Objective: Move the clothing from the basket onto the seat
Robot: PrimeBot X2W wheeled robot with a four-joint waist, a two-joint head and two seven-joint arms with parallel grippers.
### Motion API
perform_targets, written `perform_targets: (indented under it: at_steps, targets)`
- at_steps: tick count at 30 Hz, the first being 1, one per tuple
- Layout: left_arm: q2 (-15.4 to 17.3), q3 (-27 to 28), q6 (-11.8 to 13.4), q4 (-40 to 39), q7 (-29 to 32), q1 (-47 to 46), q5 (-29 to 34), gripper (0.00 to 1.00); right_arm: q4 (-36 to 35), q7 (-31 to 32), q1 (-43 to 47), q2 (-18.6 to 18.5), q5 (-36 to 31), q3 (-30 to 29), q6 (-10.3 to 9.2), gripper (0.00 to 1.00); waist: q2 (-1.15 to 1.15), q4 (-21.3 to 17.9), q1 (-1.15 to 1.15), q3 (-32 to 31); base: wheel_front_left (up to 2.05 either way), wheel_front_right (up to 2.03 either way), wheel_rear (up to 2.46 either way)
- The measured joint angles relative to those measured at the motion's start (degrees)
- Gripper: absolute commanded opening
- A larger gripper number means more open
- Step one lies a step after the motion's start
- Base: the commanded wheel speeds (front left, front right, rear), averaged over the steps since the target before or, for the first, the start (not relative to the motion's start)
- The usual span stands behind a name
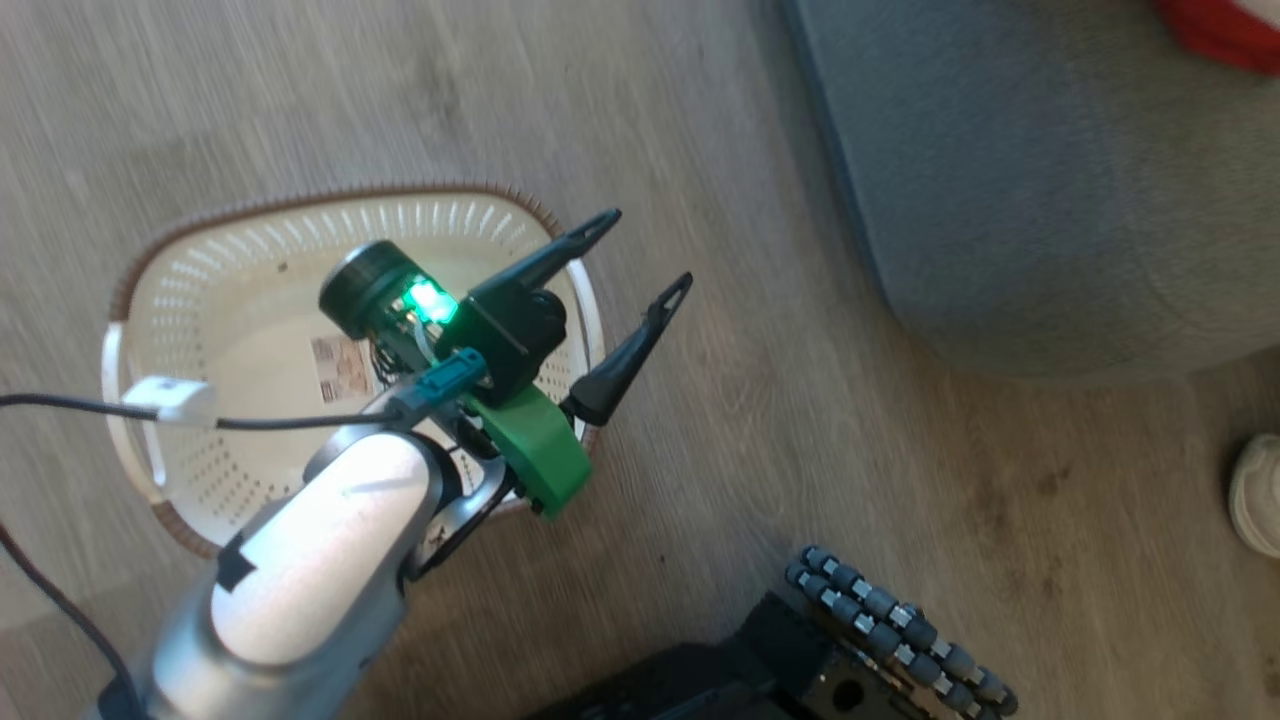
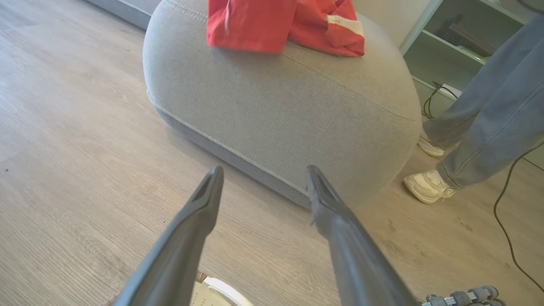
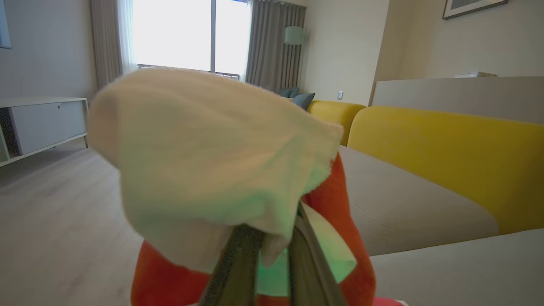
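Over the cream basket (image 1: 200,290) on the wooden floor (image 1: 800,450), the left claw (image 1: 648,248) hangs with its two dark fingers spread wide, gripping nothing. The basket's bare bottom shows a label sticker (image 1: 342,368). To the robot's right, apart from the basket, stands the grey seat (image 1: 1050,180), and red clothing (image 2: 255,25) with white trim lies crumpled on its top. A person in blue jeans (image 2: 488,106) and white sneakers (image 2: 427,187) stands just beside the seat's far end. In the right wrist view, the right claw (image 3: 274,221) is pinched nearly closed on a red-and-white garment (image 3: 204,161), whose pale fabric drapes over the fingertips and hides them. Grey cushions with yellow backs (image 3: 446,157) lie behind it.
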Motion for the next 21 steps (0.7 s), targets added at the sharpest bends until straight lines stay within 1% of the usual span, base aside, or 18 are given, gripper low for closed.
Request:
perform_targets:
  at_steps: [5,6,8,10,13,15,18,21]
  targets:
    - [0.58,0.76,0.6,-1.88,0.0,-0.49,0.01,1.0,6.98,1.69,-14.52,-6.64,-0.81,-10.2,-0.01,0.0,0.0,1.51,-0.01,4.32,0.0,0.0,0.0]
    - [0.64,0.87,1.1,-2.44,-0.01,-0.44,0.0,1.0,8.4,2.32,-16.91,-7.91,-1.59,-11.8,0.0,0.0,0.0,1.92,-0.02,4.97,0.0,0.0,0.0]
    - [0.75,1.43,1.7,-3.34,-0.04,-0.44,-0.04,1.0,10.72,3.36,-20.42,-9.9,-4.16,-14.44,-0.01,0.0,0.0,2.56,-0.02,6.27,0.0,0.0,0.0]
    - [1.07,1.86,2.07,-3.89,-0.07,-0.42,-0.09,1.0,13.45,4.07,-22.07,-10.82,-6.55,-16.58,0.0,0.0,0.0,3.02,-0.02,7.59,0.0,0.0,0.0]
    - [1.49,2.11,2.54,-4.98,-0.07,-0.42,-0.09,1.0,19.03,3.9,-21.43,-10.13,-8.51,-19.73,0.0,0.0,0.0,3.45,-0.01,9.62,0.0,0.0,0.0]
    - [1.62,2.18,2.77,-5.56,-0.05,-0.44,-0.08,1.0,22.99,3.1,-19.64,-9.05,-11.15,-21.0,0.0,0.0,0.0,3.64,-0.01,10.93,0.0,0.0,0.0]
    - [1.91,2.29,3.01,-6.22,0.03,-0.47,-0.08,1.0,28.51,1.93,-16.42,-6.04,-14.52,-22.1,0.0,0.0,0.0,3.79,-0.01,12.34,0.0,0.0,0.0]
    - [2.55,2.7,3.49,-6.25,0.42,-0.46,-0.08,1.0,32.68,1.25,-14.71,-3.04,-17.67,-22.2,0.0,0.0,0.0,3.78,-0.01,12.26,0.0,0.0,0.0]
